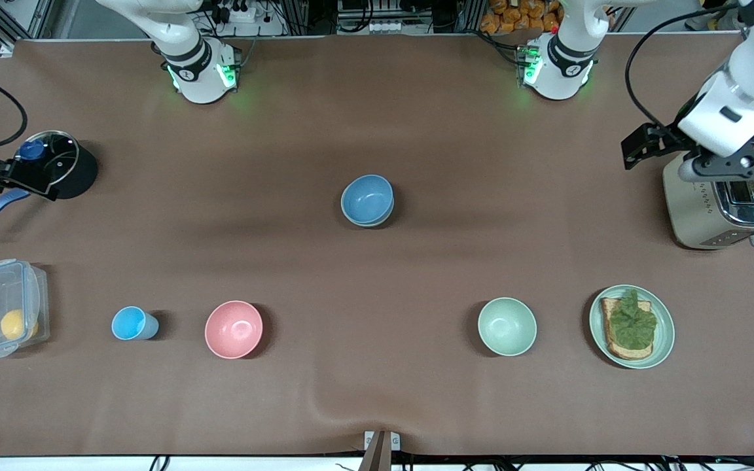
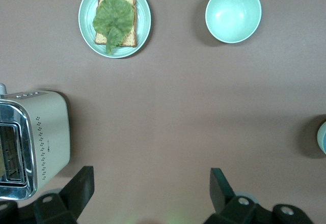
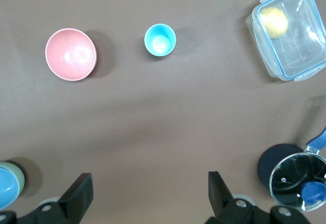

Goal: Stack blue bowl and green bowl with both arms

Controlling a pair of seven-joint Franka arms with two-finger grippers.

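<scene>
Front view: the round matte medium-blue bowl is sitting mid-table, nested inside the pale sage-green bowl, which is only showing as a thin rim under it. The left gripper is hanging over the cream and chrome toaster at the left arm's end of the table. The right gripper is hovering over the black pot with a glass lid at the right arm's end. Nearer the camera a row is lying along the brown table: a clear plastic box with something yellow in it, a small light-blue cup, a round pink bowl, a paler mint bowl and a flat green plate with toast and lettuce.

Left wrist view: the left gripper's fingers are standing spread wide apart, gripping nothing, with bare tablecloth under them. The toaster, the plate and the mint bowl are all showing, and the stacked bowls are just peeking in at the edge.

Right wrist view: the right gripper's fingers are also spread wide and empty. The blue bowl is showing at a corner, sitting in the green one
</scene>
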